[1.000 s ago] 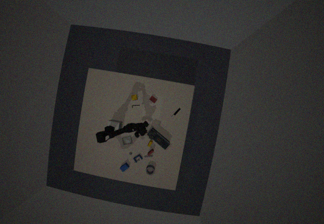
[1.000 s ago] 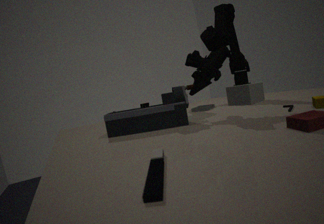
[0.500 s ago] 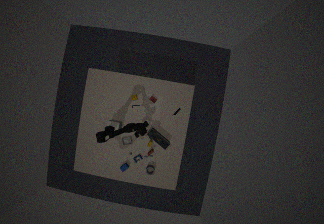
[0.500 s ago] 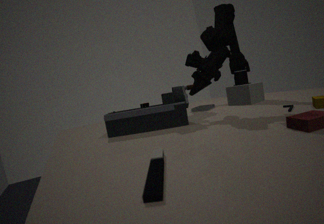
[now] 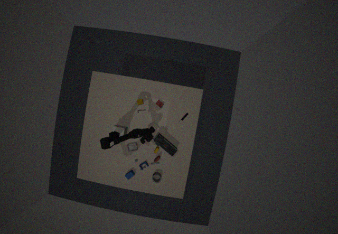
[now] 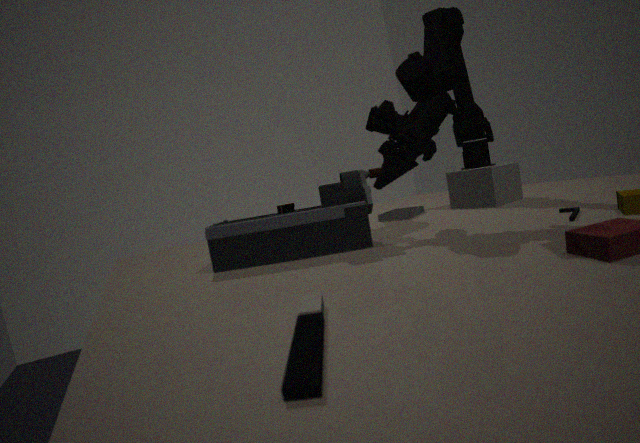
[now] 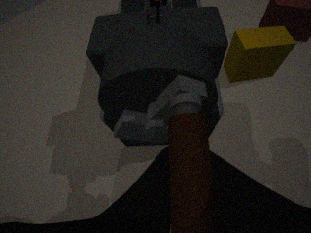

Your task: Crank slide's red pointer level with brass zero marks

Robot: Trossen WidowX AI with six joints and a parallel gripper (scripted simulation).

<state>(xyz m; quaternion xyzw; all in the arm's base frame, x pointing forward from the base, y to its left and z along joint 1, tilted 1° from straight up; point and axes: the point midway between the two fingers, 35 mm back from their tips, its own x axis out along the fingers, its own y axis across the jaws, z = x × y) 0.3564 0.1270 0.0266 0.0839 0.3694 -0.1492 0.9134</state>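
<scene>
The brown crank handle (image 6: 373,172) (image 7: 190,165) is gripped by the tool (image 6: 376,175) (image 7: 183,153) at one end of the grey machine (image 5: 165,144) (image 6: 289,236) (image 7: 157,49) on the counter (image 5: 109,168) (image 6: 439,350) (image 7: 29,87).

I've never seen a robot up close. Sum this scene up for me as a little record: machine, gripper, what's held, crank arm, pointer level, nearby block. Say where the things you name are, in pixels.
machine: dark grey box-shaped machine (image 5: 165,144) (image 6: 289,242) (image 7: 155,46)
gripper: closed on the handle (image 5: 148,138) (image 6: 378,178) (image 7: 190,214)
held: brown crank handle (image 7: 189,165)
crank arm: grey, joined to the handle's end (image 7: 182,92)
pointer level: cannot tell, marks too small and dark
nearby block: yellow, beside the machine (image 5: 156,149) (image 7: 258,53)
</scene>
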